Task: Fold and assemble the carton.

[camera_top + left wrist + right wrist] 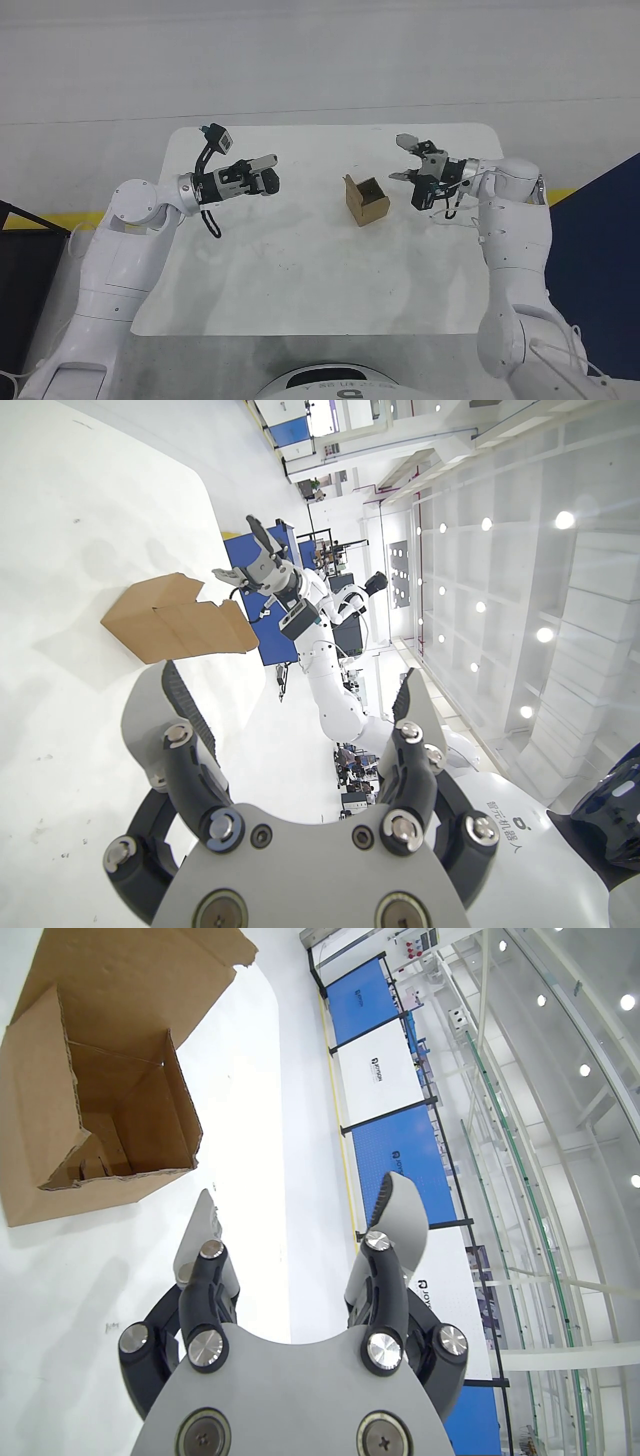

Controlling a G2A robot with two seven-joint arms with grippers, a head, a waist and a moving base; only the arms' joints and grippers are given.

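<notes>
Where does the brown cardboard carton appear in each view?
Top view: the brown cardboard carton near the white table's middle.
Left wrist view: carton ahead of the left hand, right hand behind it.
Right wrist view: carton close ahead of the right hand, inside visible.
Shared landmark: the right hand.

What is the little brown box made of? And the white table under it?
The carton looks like corrugated cardboard, plain matte brown: its cut edges show little wavy ridges. The table has a smooth white top with faint scuffs, maybe plastic or coated board; I cannot tell which.
</notes>
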